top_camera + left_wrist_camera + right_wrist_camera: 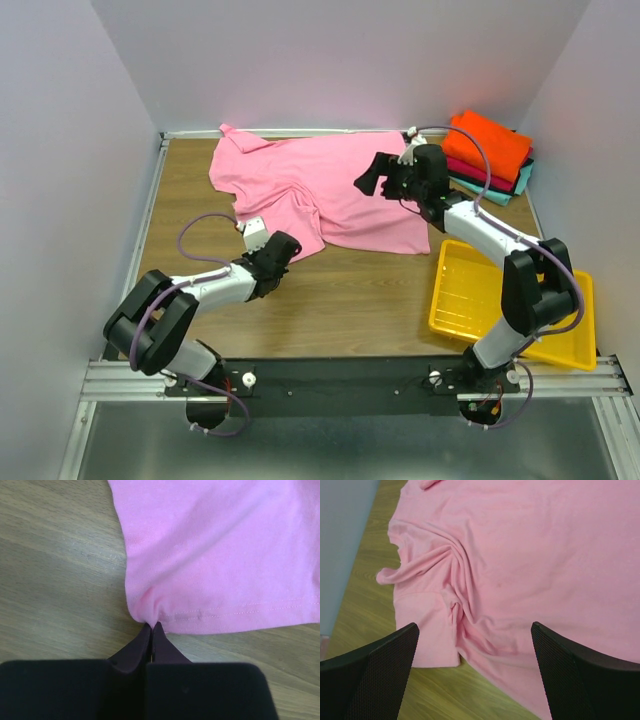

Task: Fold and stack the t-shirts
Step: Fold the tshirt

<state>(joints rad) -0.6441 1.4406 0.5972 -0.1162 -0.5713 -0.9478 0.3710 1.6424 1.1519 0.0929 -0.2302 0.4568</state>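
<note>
A light pink t-shirt [300, 185] lies spread and rumpled across the back of the wooden table. My left gripper [288, 246] is shut on its near sleeve's corner; in the left wrist view the closed fingertips [152, 628] pinch a pucker of pink cloth [210, 555]. My right gripper [372, 178] hovers open over the shirt's right part; in the right wrist view its fingers [385, 660] stand wide apart above the shirt's body [435, 600], touching nothing. A stack of folded shirts, orange [488, 143] on top with crimson, dark and teal under it, sits at the back right.
A yellow plastic tray [470, 300] lies at the near right beside the right arm. Grey walls close the table at the back and both sides. Bare wood [360, 300] shows in front of the pink shirt.
</note>
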